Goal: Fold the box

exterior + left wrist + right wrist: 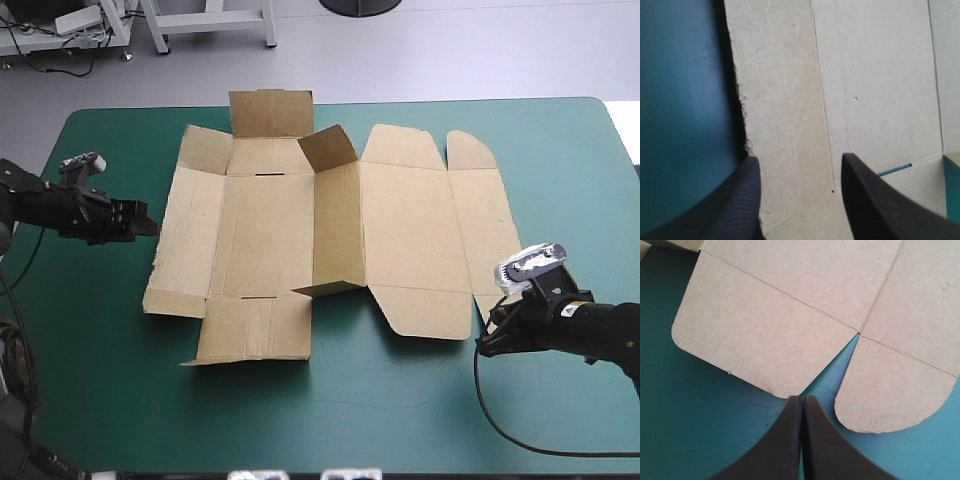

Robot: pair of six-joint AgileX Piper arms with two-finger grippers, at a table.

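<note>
The brown box [270, 220] lies as a cut sheet on the middle of the teal-green surface [420, 420], most of its panels flat. One narrow panel near its centre stands raised, and a small flap at the far edge tilts up beside it. The rounded flaps toward the right lie flat. The left tool [143, 224] hovers at the sheet's ragged left edge. Its black fingers [875, 200] stand apart, and the strip of board along that edge shows between them. The right tool [487, 345] is at the box's near right corner, its fingers [790, 440] pressed together into one point. That point aims at the notch between two rounded flaps, just beside the wider flap's corner; contact cannot be told
</note>
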